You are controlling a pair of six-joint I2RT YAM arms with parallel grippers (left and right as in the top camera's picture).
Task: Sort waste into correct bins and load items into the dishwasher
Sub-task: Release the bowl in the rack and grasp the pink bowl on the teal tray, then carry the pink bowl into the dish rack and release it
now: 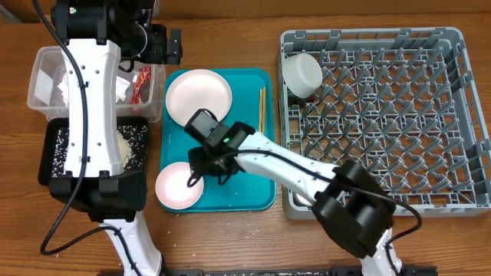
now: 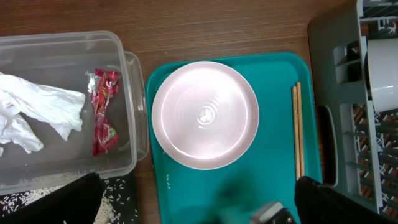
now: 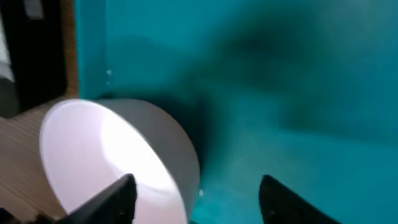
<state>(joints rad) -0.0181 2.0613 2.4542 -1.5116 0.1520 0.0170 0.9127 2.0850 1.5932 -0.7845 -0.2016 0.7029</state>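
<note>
A white bowl (image 1: 179,186) stands at the front left corner of the teal tray (image 1: 253,192). My right gripper (image 1: 201,170) is open and straddles the bowl's right rim; in the right wrist view one finger is inside the bowl (image 3: 112,155) and the other outside, so the gripper (image 3: 198,186) spans the wall. A pale round plate (image 1: 199,97) and the chopsticks (image 1: 261,110) lie on the tray. The small white cup (image 1: 301,74) sits in the grey dish rack (image 1: 383,115). My left gripper (image 1: 165,46) is open and empty, high above the plate (image 2: 205,115).
The clear tub (image 1: 46,77) holds crumpled tissue (image 2: 43,109) and the red foil wrapper (image 2: 104,109). The black tray (image 1: 54,153) in front of it holds rice (image 1: 130,146). My left arm spans both bins. A few grains lie on the table in front of the teal tray.
</note>
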